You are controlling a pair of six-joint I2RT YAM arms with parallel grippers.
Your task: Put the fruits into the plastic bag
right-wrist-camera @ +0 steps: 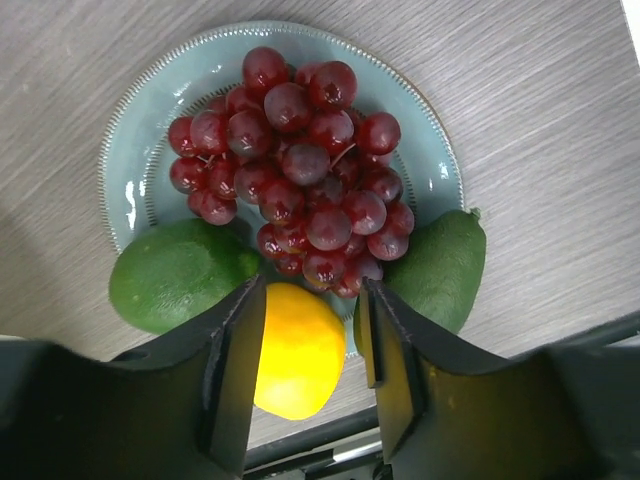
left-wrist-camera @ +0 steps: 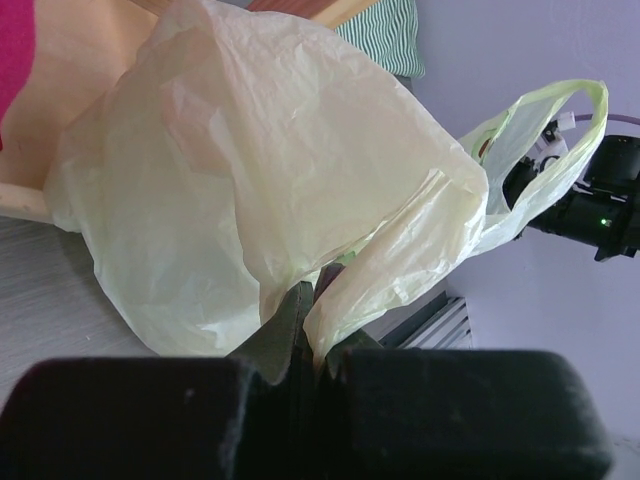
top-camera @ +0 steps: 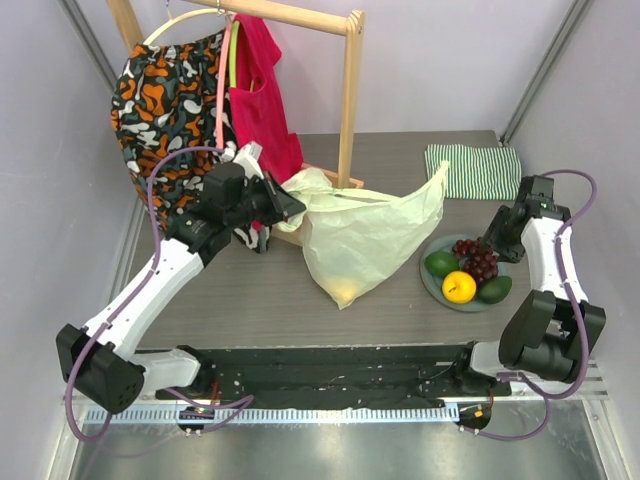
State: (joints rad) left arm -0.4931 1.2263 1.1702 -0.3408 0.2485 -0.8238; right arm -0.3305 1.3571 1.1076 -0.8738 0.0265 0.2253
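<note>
The plastic bag [top-camera: 365, 240] hangs pale green over the table's middle, and my left gripper [top-camera: 295, 205] is shut on its rim. In the left wrist view the film [left-wrist-camera: 250, 170] is pinched between the fingers of that gripper [left-wrist-camera: 318, 310]. A yellowish shape shows faintly through the bag's bottom. On a grey-blue plate [right-wrist-camera: 130, 190] lie dark red grapes [right-wrist-camera: 300, 180], two green avocados [right-wrist-camera: 175, 275] [right-wrist-camera: 440, 265] and a yellow citrus [right-wrist-camera: 297, 350]. My right gripper [right-wrist-camera: 308, 330] is open above the grapes: neither finger touches the citrus.
A wooden clothes rack [top-camera: 350, 90] stands at the back left with a patterned garment [top-camera: 165, 95] and a red one [top-camera: 262, 100]. A green-and-white striped cloth [top-camera: 472, 170] lies folded at the back right, behind the plate [top-camera: 430, 280].
</note>
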